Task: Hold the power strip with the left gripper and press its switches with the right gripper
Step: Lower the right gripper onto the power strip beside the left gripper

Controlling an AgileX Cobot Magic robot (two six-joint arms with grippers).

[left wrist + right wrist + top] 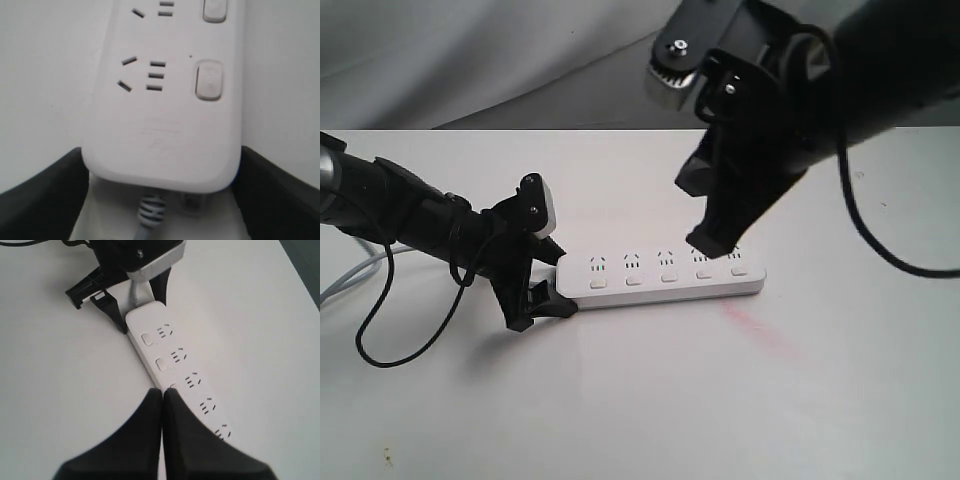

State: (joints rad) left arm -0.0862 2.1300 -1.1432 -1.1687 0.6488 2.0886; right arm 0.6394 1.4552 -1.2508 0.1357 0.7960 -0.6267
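- The matte white table [620, 400] fills the foreground and carries a faint pink smear [755, 330]. Creased grey cloth [470, 60] hangs behind it.
- The right gripper [713, 245], glossy black, points down over the strip. Its jaws are pressed together on nothing, and it does not touch the strip.
- The power strip [665, 275], smooth white plastic, lies flat mid-table.
- The left gripper [558, 280] clamps its rounded cord end.
- All three views show the ribbed grey cord [150, 212].
- Its switches [633, 281] are small rounded rectangles.
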